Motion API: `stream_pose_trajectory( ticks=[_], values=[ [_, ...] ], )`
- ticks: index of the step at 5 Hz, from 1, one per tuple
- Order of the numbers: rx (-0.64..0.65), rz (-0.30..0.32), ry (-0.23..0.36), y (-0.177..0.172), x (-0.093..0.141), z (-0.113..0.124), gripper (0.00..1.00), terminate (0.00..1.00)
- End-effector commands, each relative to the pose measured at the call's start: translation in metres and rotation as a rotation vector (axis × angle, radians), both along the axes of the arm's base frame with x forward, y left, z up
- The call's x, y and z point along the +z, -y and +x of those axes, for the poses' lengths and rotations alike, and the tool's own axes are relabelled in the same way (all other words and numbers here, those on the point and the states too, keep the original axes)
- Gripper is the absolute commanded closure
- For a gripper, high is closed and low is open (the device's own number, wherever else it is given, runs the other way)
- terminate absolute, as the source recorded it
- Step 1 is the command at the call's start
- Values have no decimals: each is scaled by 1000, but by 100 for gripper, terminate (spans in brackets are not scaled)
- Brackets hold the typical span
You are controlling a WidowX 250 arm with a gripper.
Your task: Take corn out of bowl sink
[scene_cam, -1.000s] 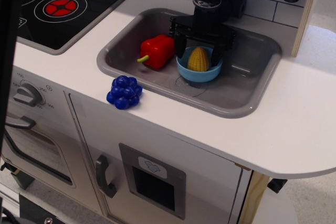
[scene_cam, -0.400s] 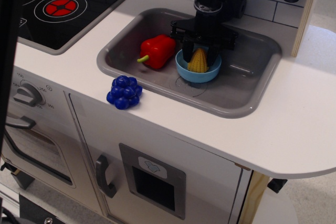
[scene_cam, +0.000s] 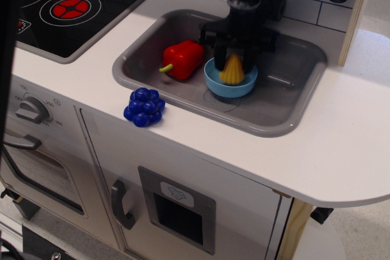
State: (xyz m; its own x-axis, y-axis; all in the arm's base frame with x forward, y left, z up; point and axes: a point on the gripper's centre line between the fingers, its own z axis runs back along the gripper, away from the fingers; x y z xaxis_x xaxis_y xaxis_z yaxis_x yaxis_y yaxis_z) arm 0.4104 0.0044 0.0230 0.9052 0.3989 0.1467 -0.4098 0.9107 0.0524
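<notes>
Grey sink [scene_cam: 286, 98]: end effector [scene_cam: 233, 59] clamped on corn [scene_cam: 233, 71], corn not yet clear of bowl [scene_cam: 222, 86].

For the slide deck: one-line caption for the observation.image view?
Gripper closed on the corn in the blue bowl, inside the sink beside a red pepper.

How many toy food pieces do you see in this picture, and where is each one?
3. The corn is in the bowl inside the sink, between the gripper fingers. The red pepper lies in the sink left of the bowl. The blue grapes sit on the counter.
</notes>
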Motion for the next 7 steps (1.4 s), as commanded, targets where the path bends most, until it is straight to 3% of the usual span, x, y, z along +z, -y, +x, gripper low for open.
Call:
stream_pose_trajectory(
  ticks=[1,2,3,5,7],
  values=[
    [44,-22,129,24,74,7,100,0],
    [10,-38,82,42,72,2,100,0],
    [53,-33,60,54,59,3,100,0],
    [108,-41,39,65,25,1,100,0],
    [102,-69,36,70,5,-22,100,0]
  ],
)
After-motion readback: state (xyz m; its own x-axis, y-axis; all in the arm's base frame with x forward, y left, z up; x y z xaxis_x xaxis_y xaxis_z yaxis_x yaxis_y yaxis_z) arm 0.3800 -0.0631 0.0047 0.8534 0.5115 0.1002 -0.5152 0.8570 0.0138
